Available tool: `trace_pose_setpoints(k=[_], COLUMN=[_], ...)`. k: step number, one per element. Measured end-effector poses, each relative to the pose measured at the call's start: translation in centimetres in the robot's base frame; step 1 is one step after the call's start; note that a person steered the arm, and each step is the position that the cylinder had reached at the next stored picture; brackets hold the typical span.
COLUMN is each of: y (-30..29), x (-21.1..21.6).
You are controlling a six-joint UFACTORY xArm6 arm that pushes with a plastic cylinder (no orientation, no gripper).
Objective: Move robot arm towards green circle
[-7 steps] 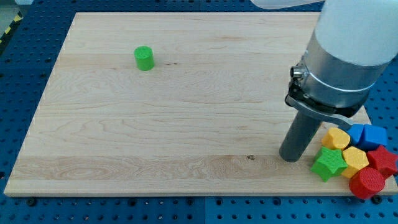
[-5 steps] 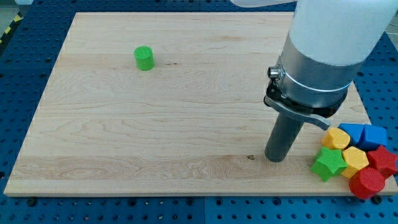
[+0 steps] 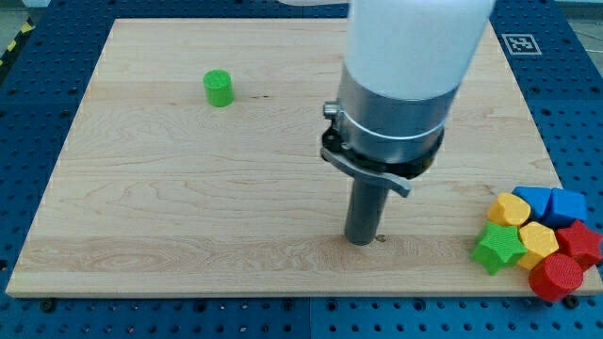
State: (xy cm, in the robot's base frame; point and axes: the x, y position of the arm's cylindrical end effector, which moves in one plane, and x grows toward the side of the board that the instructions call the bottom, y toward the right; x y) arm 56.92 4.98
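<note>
Resting on: a pale wooden worktop (image 3: 188, 207) with lengthwise grain, laid over a blue perforated base (image 3: 28, 141) that shows along every edge.
Hand: the arm has none, only a straight dark rod below a grey and white cylinder; my tip (image 3: 361, 242) touches the wood at the view's lower middle.
Mark beside tip: a small dark knot (image 3: 380, 238) in the wood lies just to the view's right of my tip.
Green circle: the green cylinder (image 3: 219, 88) stands alone toward the view's upper left, well apart from my tip, up and to the left of it.
Cluster: a tight group of blocks sits at the worktop's lower right corner, well to the right of my tip.
Cluster members: green star (image 3: 497, 247), two yellow blocks (image 3: 512, 209) and (image 3: 536, 239), two blue blocks (image 3: 535, 200) and (image 3: 568, 206), red cylinder (image 3: 555, 277), red block (image 3: 580, 241).
Cluster contact: the pieces press against each other; the red cylinder hangs over the worktop's edge.
Room: a black and white marker tag (image 3: 519, 43) lies on the base at the upper right; yellow and black striped tape (image 3: 13, 44) runs at the upper left.
</note>
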Motion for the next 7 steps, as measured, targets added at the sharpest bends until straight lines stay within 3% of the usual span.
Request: trace_pose_setpoints(k=[4,7], y=[-2.1,-11.0], x=[0.0,0.0])
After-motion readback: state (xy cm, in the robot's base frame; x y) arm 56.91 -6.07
